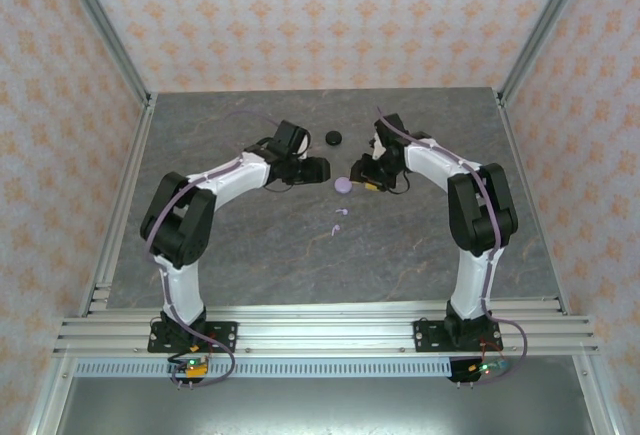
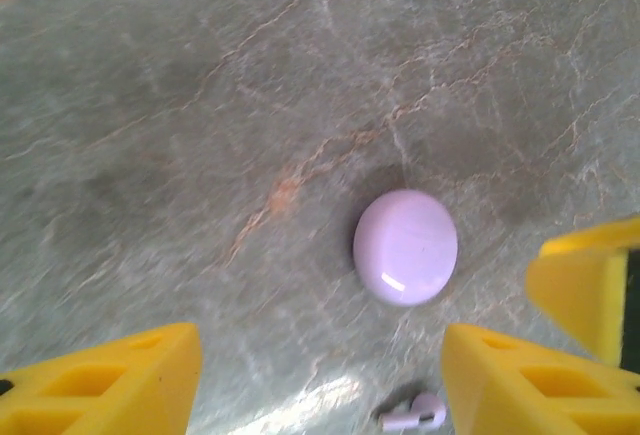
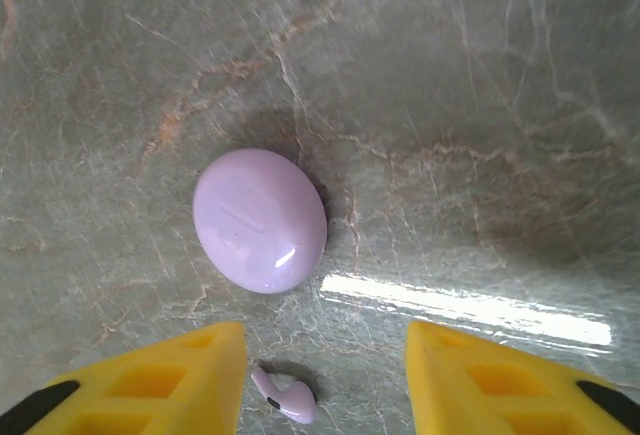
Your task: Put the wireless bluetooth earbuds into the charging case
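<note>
1. Tabletop (image 1: 250,255) of grey, marble-veined material carries everything, and both arms reach toward its middle from either side.
2. Between the two tools lies the pale lilac, round, glossy charging case (image 1: 343,184) (image 2: 406,247) (image 3: 260,219). It is closed, dome up, flat on the tabletop and touching neither tool.
3. On the left gripper (image 1: 315,168) (image 2: 318,360) the yellow fingers (image 2: 100,385) stand partly apart with nothing between them. In the left wrist view the charging case sits ahead of the gap, nearer the right-hand finger.
4. On the right gripper (image 1: 368,180) (image 3: 325,355) the yellow fingers (image 3: 150,385) are likewise spread and hold nothing. The charging case lies ahead of them, toward the left-hand finger.
5. Two tiny, pale lilac, stemmed earbuds (image 1: 341,212) (image 1: 335,226) lie loose on the tabletop near each other, on the arm-base side of the charging case and apart from it.
6. One lilac earbud lies on its side at the bottom edge of each wrist view (image 2: 412,415) (image 3: 285,398), close to the fingertips and ungripped.
7. Farther back sits a small, round black case (image 1: 333,137), apart from the lilac one.
</note>
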Available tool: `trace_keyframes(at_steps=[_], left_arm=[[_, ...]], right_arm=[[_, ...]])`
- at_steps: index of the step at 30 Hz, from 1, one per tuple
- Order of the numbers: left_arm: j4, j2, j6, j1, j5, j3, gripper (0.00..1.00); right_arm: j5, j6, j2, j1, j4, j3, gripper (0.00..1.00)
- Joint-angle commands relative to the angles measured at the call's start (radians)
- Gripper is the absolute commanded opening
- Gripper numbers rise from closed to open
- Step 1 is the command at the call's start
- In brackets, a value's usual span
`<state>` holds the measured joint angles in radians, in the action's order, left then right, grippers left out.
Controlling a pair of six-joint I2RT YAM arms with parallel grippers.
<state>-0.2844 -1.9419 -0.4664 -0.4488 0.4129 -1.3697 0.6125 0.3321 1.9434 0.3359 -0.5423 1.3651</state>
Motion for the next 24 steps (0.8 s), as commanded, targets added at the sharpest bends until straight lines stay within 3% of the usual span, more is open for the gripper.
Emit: trace_keyframes(at_steps=[1,10,24], left_arm=[[0.016,-0.074,-0.002,0.01,0.065,-0.08,0.63],[-0.04,-0.195,0.013,0.01,0.127,-0.206,0.59],[0.033,-0.23,-0.041,0.011,0.192,-0.173,0.55]], right_arm=[[0.08,0.093,-0.023,-0.01,0.132,-0.043,0.44],[0.118,0.136,0.0,-0.013,0.212,-0.081,0.3],[0.113,0.154,0.04,-0.021,0.23,-0.087,0.24]])
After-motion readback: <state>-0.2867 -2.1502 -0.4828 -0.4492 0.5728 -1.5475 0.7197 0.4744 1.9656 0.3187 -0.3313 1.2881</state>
